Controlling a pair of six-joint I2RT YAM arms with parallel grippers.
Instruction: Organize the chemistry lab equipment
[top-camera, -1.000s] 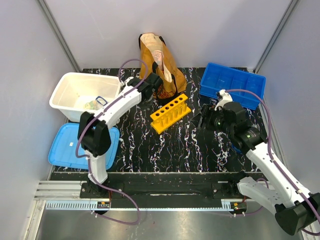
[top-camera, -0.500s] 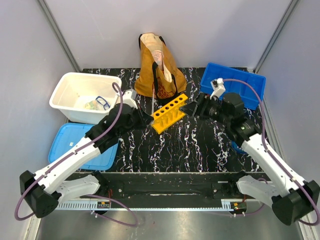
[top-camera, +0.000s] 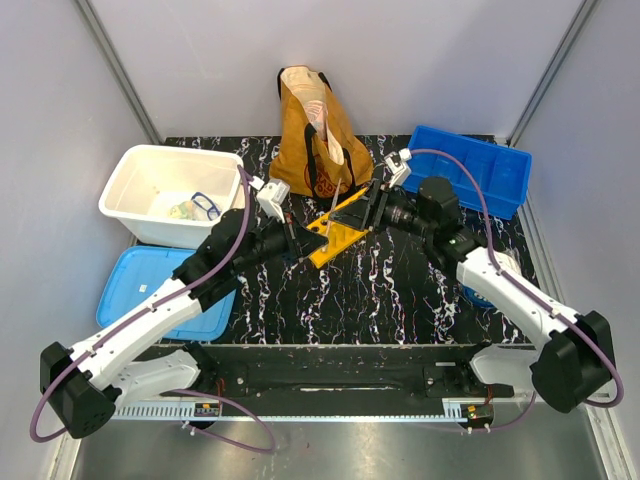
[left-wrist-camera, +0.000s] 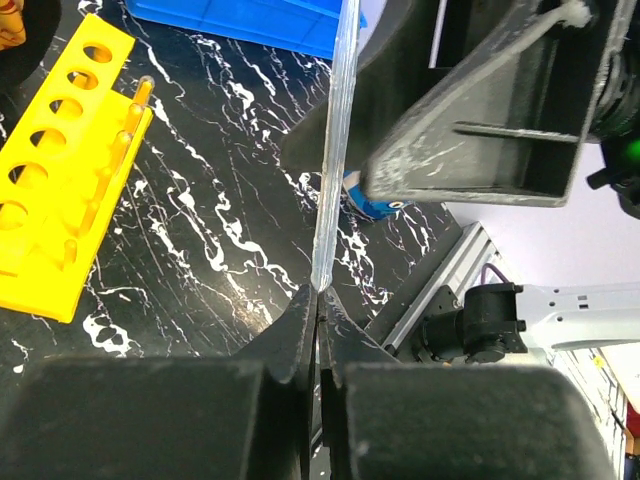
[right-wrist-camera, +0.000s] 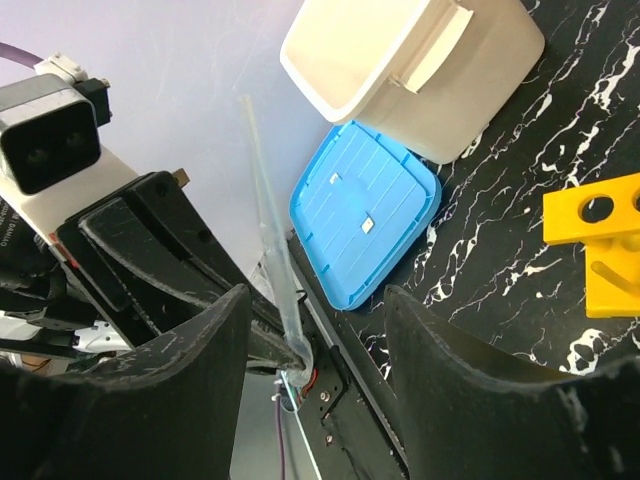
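The tabletop (top-camera: 400, 290) is patterned in black with white marble veining. The test-tube rack (left-wrist-camera: 60, 240) is coloured bright yellow, while the thin tube (left-wrist-camera: 335, 150) is seen as clear and colourless. The tote bag (top-camera: 312, 140) is rendered in mustard brown (a dark round emblem is printed on its front). The bin (top-camera: 170, 152) is white, the ribbed lid (top-camera: 130, 295) light blue, the compartment tray (top-camera: 480, 170) a deeper blue. The arms (top-camera: 150, 325) are finished in white and black, and purple cables (top-camera: 445, 152) are strung along them.

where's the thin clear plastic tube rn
In the left wrist view the thin clear plastic tube is pinched at one end in the shut left gripper, right of the yellow plastic test-tube rack, its shaft between the fingers of the open right gripper.
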